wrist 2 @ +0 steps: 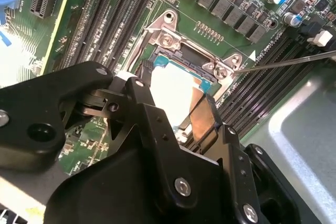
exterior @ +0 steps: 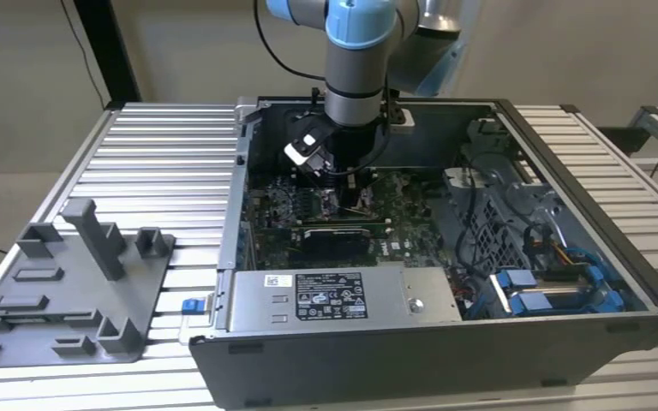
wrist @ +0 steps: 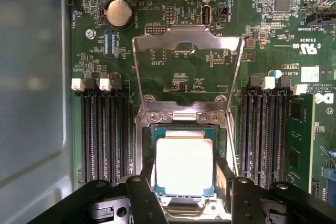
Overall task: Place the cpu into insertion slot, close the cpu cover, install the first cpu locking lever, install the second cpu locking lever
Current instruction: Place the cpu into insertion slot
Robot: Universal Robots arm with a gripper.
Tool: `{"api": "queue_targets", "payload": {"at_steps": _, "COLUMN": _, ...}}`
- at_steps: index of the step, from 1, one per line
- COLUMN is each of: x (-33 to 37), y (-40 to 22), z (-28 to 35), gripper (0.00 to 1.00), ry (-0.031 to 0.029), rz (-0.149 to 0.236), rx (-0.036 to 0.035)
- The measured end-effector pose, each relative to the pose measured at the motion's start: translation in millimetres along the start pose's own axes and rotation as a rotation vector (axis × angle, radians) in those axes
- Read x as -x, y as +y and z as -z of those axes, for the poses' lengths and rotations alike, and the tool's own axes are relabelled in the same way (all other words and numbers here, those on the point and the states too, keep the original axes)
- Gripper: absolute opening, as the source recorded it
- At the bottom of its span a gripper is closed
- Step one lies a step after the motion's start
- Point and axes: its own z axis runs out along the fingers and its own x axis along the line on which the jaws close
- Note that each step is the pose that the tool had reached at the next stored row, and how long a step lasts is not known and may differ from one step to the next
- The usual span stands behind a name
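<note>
Black gripper (wrist: 186, 184) fingers (wrist: 143, 198) closed against two opposite edges of the flat silver-grey square cpu (wrist: 184, 163), seated in the silvery-rimmed square insertion slot (wrist: 181, 117). Thin silvery cpu cover (wrist: 186, 39) frame stands open beyond it. Long black memory slots (wrist: 105, 129) crowd both sides on the green circuit board (wrist: 173, 72).

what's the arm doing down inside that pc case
The robot arm reaches into the open computer case, with its hand low over the motherboard. The cpu lies flat in the insertion slot, and the hand is right at it. The cpu cover stands flipped open, not yet closed.
</note>
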Motion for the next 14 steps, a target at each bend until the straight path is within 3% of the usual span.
{"api": "queue_targets", "payload": {"at_steps": 14, "x": 0.1, "y": -1.8, "z": -0.2, "gripper": 0.0, "ry": 0.0, "rz": 0.003, "rx": -0.0001}}
